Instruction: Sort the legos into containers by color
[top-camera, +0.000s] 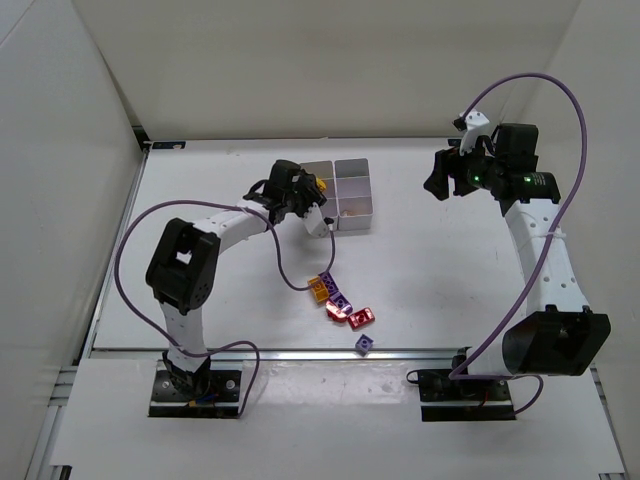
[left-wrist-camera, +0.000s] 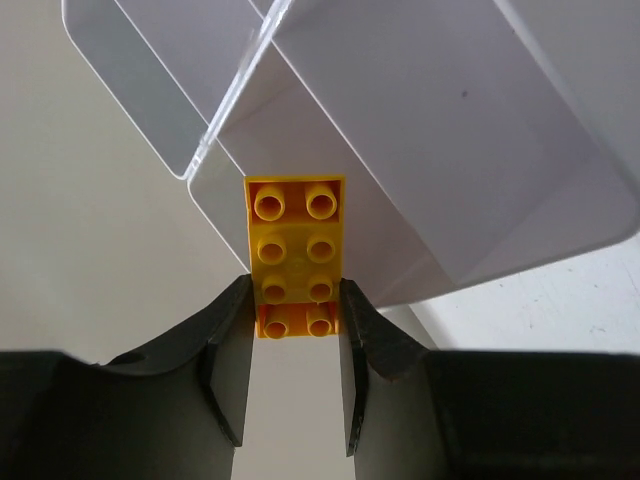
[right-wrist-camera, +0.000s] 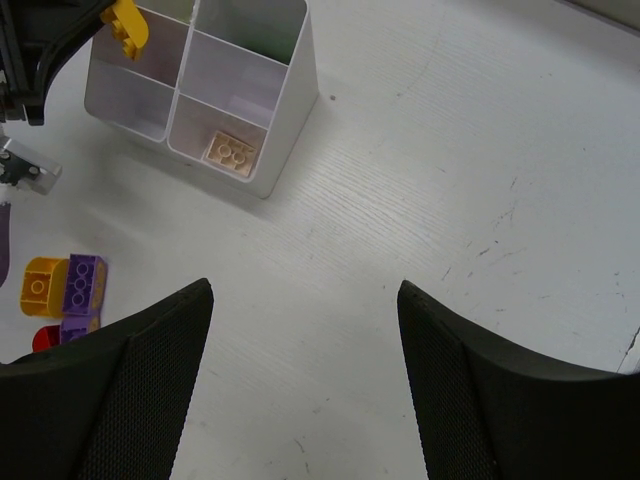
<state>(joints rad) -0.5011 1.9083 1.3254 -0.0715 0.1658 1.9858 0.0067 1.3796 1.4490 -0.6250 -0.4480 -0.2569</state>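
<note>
The yellow brick (left-wrist-camera: 295, 250) is pinched at its near end by the left gripper (left-wrist-camera: 295, 305), at the outer wall of the containers (left-wrist-camera: 450, 150); contact cannot be determined. The right gripper (right-wrist-camera: 305, 290) is spread wide and empty. Bin interiors are largely cut off in the left wrist view.

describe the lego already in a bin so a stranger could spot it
Find the white block of bins on the table. In its corner bin nearest the arm bases, on the right, lies a pale tan brick. Only it is seen inside a bin; the loose bricks are orange, purple and red.
</note>
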